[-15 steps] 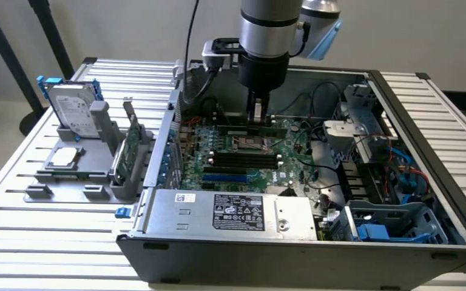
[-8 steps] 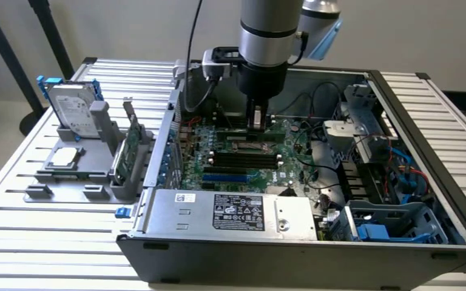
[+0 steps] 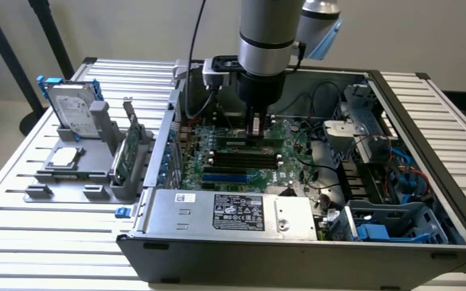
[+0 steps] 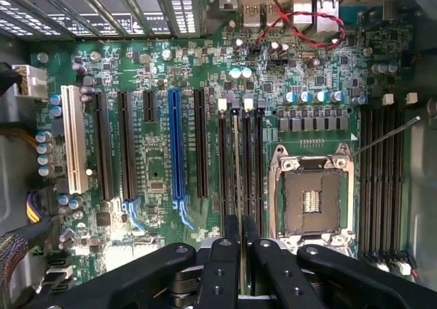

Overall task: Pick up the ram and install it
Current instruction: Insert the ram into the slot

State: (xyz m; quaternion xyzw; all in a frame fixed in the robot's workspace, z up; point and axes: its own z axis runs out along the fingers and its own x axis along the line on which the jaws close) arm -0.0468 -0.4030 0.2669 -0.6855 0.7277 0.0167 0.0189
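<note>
Gripper: the gripper point(image 4: 242, 235) has its fingers pinched almost together on the top edge of the ram point(image 4: 237, 172), gripping it on edge.
Ram position: it stands upright in the gripper, its lower edge still a little above the memory slots point(image 4: 240, 160) on the motherboard point(image 4: 157, 166); it is not yet seated. In the exterior view the gripper point(image 3: 255, 128) is low inside the computer case point(image 3: 298, 242), directly over those slots.
Handling: judging by its thin, flat build, the ram is light and stiff along its length but fragile; it would likely crack or bend if pushed at a tilt.
Where to hold: the middle of the long top edge looks best, so pressure spreads evenly to both ends.
Edges: the neighbouring slots sit just beside it, and the processor socket point(image 4: 312, 193) is near on one side.
Open room: straight above is free; sideways room is tight. Cables point(image 3: 322, 173) and the drive cage point(image 3: 371, 121) stand apart towards the exterior view's right.
Outside the case: a hard drive point(image 3: 75, 109) and a green card point(image 3: 129, 151) rest in a grey stand point(image 3: 63, 188).
</note>
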